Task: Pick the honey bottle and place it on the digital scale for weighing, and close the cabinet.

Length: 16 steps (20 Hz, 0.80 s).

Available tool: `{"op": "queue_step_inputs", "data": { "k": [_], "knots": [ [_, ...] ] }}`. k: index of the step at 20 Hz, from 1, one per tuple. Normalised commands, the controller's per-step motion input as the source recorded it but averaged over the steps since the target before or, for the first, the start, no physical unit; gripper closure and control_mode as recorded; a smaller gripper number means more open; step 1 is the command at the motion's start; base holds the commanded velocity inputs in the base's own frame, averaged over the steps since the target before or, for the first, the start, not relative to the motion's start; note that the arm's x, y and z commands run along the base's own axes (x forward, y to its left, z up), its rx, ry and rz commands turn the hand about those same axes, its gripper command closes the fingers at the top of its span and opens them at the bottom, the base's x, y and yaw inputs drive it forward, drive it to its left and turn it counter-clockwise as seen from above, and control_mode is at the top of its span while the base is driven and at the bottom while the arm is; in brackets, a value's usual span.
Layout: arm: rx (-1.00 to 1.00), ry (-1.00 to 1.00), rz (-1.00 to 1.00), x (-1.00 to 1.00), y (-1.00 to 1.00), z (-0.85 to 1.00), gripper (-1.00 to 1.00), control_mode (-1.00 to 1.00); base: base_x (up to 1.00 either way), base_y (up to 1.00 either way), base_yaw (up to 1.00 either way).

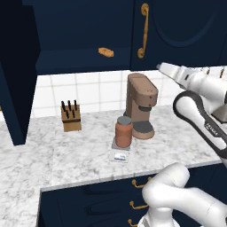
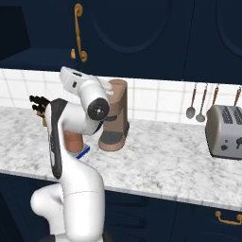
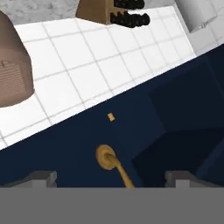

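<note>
The honey bottle [image 1: 123,132] is seen standing on the digital scale [image 1: 120,154], just left of the coffee machine [image 1: 141,105] on the counter [image 1: 66,155]. The cabinet [image 1: 177,31] door left of the machine stands open. The claw [image 3: 111,177] is spread, empty, before the brass handle [image 3: 114,167].

Flat, even, rendered light with no visible lamp and no glare. The white tiled wall [image 1: 93,91] and marble desk [image 1: 66,155] read bright; the navy cabinet [image 1: 84,35] is very dark, its open interior nearly black. Soft, faint shadows sit under the coffee machine [image 1: 141,104] and knife block [image 1: 71,116]. All pictures are low in resolution, with slightly soft, jagged edges. No lens bending at the edges. The hand view is rolled, showing the scene upside down.
</note>
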Motion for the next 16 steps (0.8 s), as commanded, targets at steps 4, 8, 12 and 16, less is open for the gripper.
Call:
{"op": "queue_step_inputs", "data": {
  "k": [4, 8, 12, 16],
  "knots": [
    [-0.42, 0.23, 0.01, -0.09, 0.53, 0.16, -1.00, -1.00, 0.00, 0.00, 0.00],
    [-0.33, -0.18, 0.12, -0.38, 0.84, -0.57, -1.00, -1.00, 0.00, 0.00, 0.00],
    [0.04, -0.40, 0.11, 0.00, 1.00, -1.00, -1.00, -1.00, 0.00, 0.00, 0.00],
    [0.15, -0.20, 0.11, 0.05, 0.97, -1.00, -1.00, -1.00, 0.00, 0.00, 0.00]
  ]
}}
